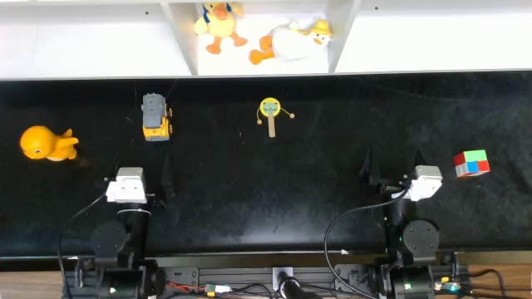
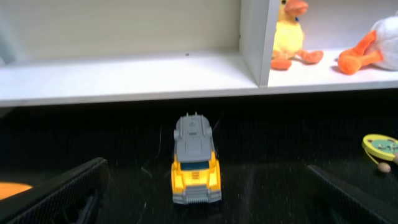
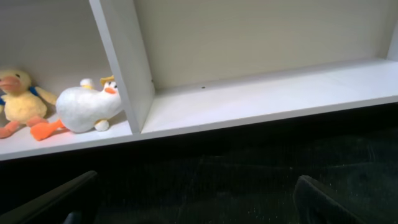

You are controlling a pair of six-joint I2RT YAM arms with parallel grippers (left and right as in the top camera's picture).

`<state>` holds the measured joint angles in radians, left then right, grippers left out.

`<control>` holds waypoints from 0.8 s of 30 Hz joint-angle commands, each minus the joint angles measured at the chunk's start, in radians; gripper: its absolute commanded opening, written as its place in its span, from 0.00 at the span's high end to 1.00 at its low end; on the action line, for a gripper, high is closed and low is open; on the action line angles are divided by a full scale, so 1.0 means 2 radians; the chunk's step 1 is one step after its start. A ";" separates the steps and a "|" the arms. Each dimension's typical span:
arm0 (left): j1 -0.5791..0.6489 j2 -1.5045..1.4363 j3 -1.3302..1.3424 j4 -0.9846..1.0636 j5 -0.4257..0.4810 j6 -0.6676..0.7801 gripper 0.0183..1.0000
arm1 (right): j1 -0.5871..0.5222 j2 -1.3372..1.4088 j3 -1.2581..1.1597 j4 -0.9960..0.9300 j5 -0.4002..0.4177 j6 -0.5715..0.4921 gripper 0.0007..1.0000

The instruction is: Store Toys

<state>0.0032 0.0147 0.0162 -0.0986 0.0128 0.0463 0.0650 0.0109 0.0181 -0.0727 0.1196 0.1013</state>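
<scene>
Left claw (image 1: 140, 169) short of toy truck (image 1: 155, 116)

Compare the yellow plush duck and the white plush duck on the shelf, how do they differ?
The yellow duck sits upright; the white duck lies on its side. The white duck wears a small yellow hat; the yellow duck shows none. Both have orange feet and share the middle compartment.

Black desk (image 1: 249, 191) fills middle of frame. Long white shelf (image 1: 83, 50) along top edge, split by two white walls (image 1: 181, 33) into three boxes. Brown wood (image 1: 509, 278) at bottom corners.
</scene>
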 commanded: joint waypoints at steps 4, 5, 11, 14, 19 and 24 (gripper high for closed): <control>-0.001 0.027 0.072 -0.103 -0.006 -0.062 0.00 | -0.002 -0.003 -0.007 0.002 0.001 0.002 0.01; -0.001 0.039 0.087 -0.121 -0.006 -0.066 0.00 | -0.002 -0.003 -0.007 0.002 0.001 0.002 0.00; 0.001 0.117 0.179 -0.207 -0.002 -0.066 0.01 | -0.002 -0.003 -0.007 0.002 0.001 0.002 0.00; 0.019 0.150 0.216 -0.223 0.004 -0.063 0.01 | -0.002 -0.003 -0.007 0.002 0.001 0.002 0.01; 0.069 0.224 0.273 -0.223 0.053 -0.047 0.01 | -0.002 -0.004 -0.007 0.002 0.001 0.002 0.00; 0.112 0.312 0.346 -0.233 0.108 -0.019 0.01 | -0.002 -0.003 -0.007 0.002 0.001 0.002 0.00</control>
<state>0.1909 0.5789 0.6243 -0.5579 0.1295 -0.0406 0.0650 0.0109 0.0181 -0.0727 0.1192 0.1013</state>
